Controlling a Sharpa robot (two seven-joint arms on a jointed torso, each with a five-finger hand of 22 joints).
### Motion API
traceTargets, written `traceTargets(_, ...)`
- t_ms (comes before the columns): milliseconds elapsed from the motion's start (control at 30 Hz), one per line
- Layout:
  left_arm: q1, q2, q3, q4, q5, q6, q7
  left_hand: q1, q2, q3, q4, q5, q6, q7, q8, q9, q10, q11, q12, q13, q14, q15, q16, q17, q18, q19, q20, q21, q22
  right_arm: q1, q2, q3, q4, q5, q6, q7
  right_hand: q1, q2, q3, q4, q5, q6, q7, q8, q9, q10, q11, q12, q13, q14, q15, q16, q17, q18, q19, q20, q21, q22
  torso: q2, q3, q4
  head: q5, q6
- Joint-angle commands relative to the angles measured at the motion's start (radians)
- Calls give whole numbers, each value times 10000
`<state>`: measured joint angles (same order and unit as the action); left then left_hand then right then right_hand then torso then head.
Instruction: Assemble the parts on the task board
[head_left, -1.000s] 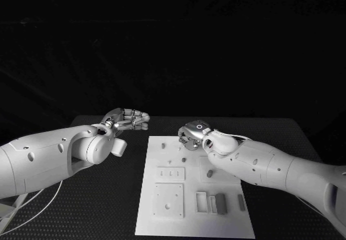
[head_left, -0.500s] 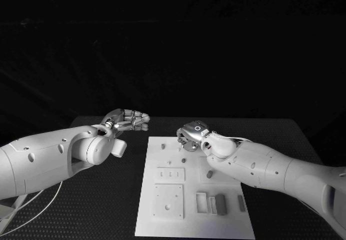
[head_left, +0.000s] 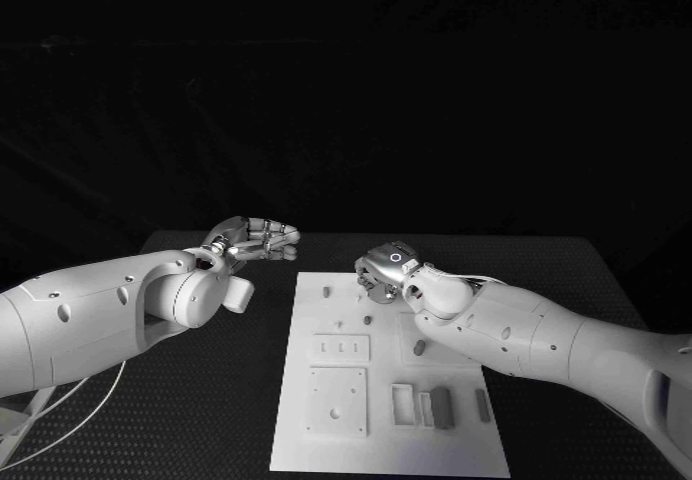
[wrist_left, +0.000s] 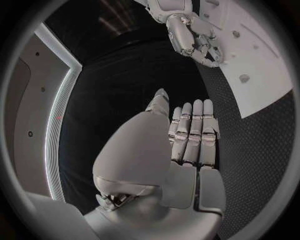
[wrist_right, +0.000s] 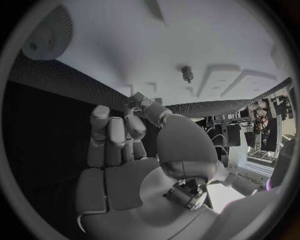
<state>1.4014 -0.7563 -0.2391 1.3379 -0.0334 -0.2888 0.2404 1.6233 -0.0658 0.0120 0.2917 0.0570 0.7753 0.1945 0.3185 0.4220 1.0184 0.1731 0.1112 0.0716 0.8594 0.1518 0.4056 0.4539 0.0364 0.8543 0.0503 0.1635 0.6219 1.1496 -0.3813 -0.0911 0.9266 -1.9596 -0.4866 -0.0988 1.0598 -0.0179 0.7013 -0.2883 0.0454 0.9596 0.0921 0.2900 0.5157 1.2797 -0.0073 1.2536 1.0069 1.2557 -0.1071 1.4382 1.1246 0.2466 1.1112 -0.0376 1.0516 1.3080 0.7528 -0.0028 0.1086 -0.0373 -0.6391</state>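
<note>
White rectangular plastic task board (head_left: 325, 440): flat on the table, far end beneath right hand (head_left: 384, 272), whose curled fingers (wrist_right: 107, 131) most likely grip a small part. Small grey pegs (head_left: 420, 348) stand near them. Left hand (head_left: 255, 240): fingers extended, empty, beside the board. Advice: align the fingertips above a peg before closing.

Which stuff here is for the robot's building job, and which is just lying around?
For the job: task board; small parts standing in it; right hand over its far end; left hand beside it.
Lying around: black table; white cable.
</note>
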Motion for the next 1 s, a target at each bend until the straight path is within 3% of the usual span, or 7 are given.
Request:
traceTargets(33,11,27,8,7,5,176,49,-82,-5,-62,-12,-44,20,54,-54,-9,42,45,-42,-17,-23,44,-57,16,149,21,55,-38,-15,-6,35,-7,-1,-264,91,-136,2,-74,72,15,33,242,137,120,296,57,17,-69,-12,63,-4,3,-9,152,-23,-94,63,119,5,-1,2,-19,9)
traceTargets(1000,12,49,9,-3,6,170,62,-110,-5,-88,-10,-46,21,51,-61,-18,47,43,-65,-16,-14,44,-77,36,150,28,56,-46,-13,-43,154,-22,-258,-239,444,-213,-7,-80,86,15,33,257,132,118,301,73,11,-100,-41,48,-6,-30,-74,152,-25,-98,54,110,24,-23,3,2,-176)
